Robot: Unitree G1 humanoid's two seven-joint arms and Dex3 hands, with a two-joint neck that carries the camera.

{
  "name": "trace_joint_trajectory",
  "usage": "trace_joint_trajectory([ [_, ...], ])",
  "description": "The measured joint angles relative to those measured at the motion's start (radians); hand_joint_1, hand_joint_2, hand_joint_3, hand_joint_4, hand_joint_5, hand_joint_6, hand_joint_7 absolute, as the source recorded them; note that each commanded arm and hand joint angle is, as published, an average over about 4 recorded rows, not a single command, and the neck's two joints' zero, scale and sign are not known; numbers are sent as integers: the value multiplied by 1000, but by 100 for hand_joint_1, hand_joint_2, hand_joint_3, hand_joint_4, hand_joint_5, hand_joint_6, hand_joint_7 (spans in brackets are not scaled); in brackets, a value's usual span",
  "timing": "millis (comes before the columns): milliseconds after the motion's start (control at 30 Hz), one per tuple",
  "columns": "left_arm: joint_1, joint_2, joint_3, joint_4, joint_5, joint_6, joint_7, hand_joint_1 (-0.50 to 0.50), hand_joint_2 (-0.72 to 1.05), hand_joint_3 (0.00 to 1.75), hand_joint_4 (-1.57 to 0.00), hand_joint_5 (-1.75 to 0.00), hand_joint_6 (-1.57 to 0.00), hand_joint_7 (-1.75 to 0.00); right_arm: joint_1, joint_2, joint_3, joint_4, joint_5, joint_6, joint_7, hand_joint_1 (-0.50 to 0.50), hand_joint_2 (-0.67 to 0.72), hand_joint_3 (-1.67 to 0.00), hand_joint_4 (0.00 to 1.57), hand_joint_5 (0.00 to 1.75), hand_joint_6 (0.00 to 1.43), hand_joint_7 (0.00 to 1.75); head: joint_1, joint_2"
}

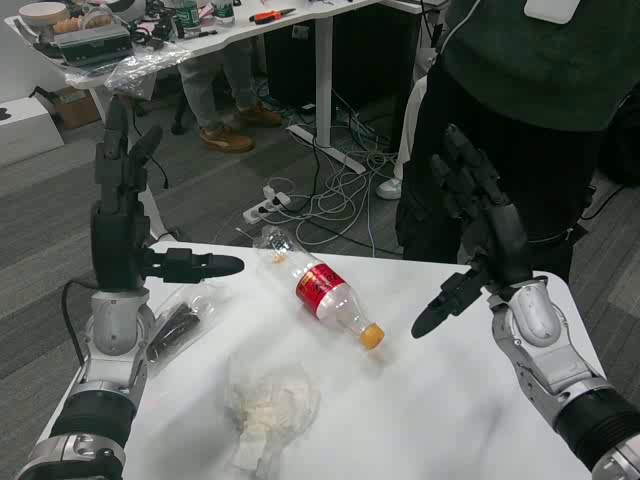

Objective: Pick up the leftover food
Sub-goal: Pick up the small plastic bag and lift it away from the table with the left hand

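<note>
The white table [480, 400] stood over grey floor strewn with cables [320, 195]. The bagged food [268, 400] lay just nearer than the bottle [325, 292]. The left hand [125, 225] and right hand [475, 225] were spread wide, holding nothing, flanking the bottle.

views: 1, head view | position: above the near edge of the white tabletop [450, 400] | facing: forward and down | range: close, raised fingers [125, 165] of both hands fill the sides | beyond fingers: floor with cables [330, 195], a standing person [520, 110] | shared scene: none, single view
</note>
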Motion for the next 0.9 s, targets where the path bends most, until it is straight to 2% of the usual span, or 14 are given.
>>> trace_joint_trajectory([
  [33,-5,1,-20,3,-32,2,-1,-50,-72,0,0,0,0,0,8,1,-14,-6,-11,-6,-11,-46,72,0,0,0,0,0,-67,29],
  [67,-12,2,-46,6,-70,5,-1,-50,-72,0,0,0,0,0,17,3,-31,-13,-24,-16,-26,-46,72,0,0,0,0,0,-101,44],
  [100,-25,3,-90,11,-138,9,-2,-50,-72,0,0,0,0,0,32,6,-64,-27,-46,-33,-52,-46,72,0,0,0,0,0,-202,88],
  [233,-94,11,-283,31,-427,37,1,-50,-72,0,0,0,0,0,87,27,-229,-96,-121,-149,-183,-46,72,0,0,0,0,0,-203,84],
  [300,-120,17,-342,36,-514,50,5,-50,-72,0,0,0,0,0,100,34,-296,-127,-139,-208,-233,-46,72,0,0,0,0,0,-204,82],
  [733,-126,21,-357,45,-531,67,6,-50,-72,0,0,0,0,0,111,38,-313,-133,-143,-223,-245,-46,72,0,0,0,0,0,-199,63],
  [800,-126,22,-358,45,-531,78,4,-50,-72,0,0,0,0,0,111,38,-313,-130,-143,-223,-245,-46,72,0,0,0,0,0,-183,47],
  [900,-124,31,-357,29,-532,130,-17,-50,-72,0,0,0,0,0,112,38,-313,-122,-147,-223,-244,-46,72,0,0,0,0,0,-112,-6],
])
